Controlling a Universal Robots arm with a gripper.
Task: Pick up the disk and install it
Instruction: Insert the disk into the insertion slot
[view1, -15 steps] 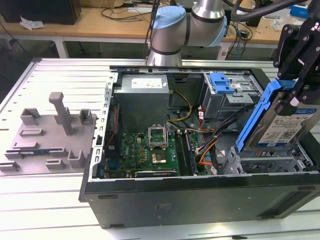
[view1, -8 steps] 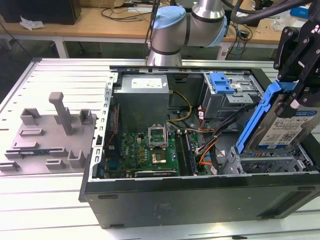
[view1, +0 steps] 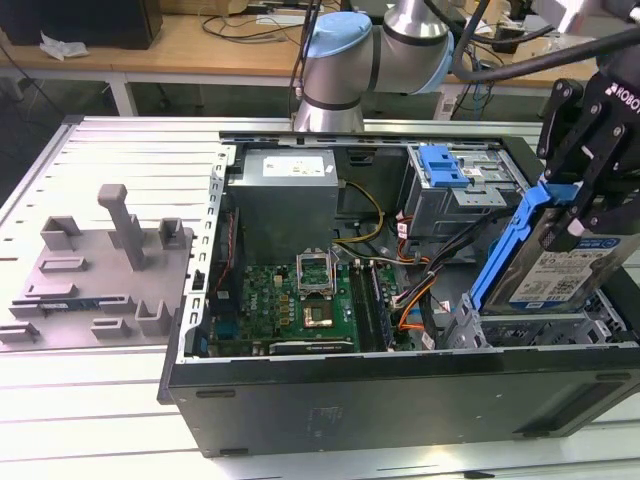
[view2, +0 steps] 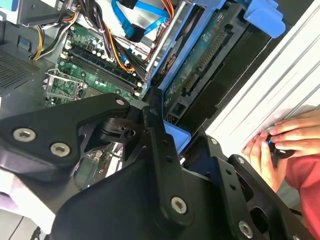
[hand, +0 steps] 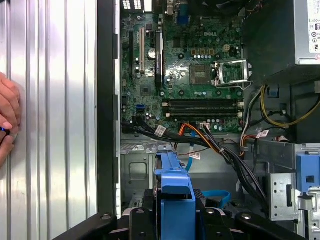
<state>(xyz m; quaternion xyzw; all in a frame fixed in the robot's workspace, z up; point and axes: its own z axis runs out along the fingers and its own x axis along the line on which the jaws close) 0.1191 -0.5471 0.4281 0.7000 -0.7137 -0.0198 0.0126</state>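
jaws clamped on the disk (view1: 560, 278) (tilted, over the case (view1: 400, 400)).

Robotics lab or electronics workshop. An open desktop computer case (view1: 400, 400) lies on its side on a ribbed aluminium table (view1: 100, 440). Its green motherboard (view1: 300, 300), grey power supply (view1: 285, 200) and bundled wires (view1: 425, 285) are exposed. Directly behind the case rises the silver and pale blue joint of an industrial robot arm (view1: 350, 50). To the exterior view's left of the case, a grey fixture plate (view1: 100, 285) with upright pegs and slots lies on the same table. Farther behind the case stand wooden workbenches (view1: 200, 50) strewn with cables. In the second wrist view, a person's hand (view2: 257, 150) rests at the table's edge near the case.
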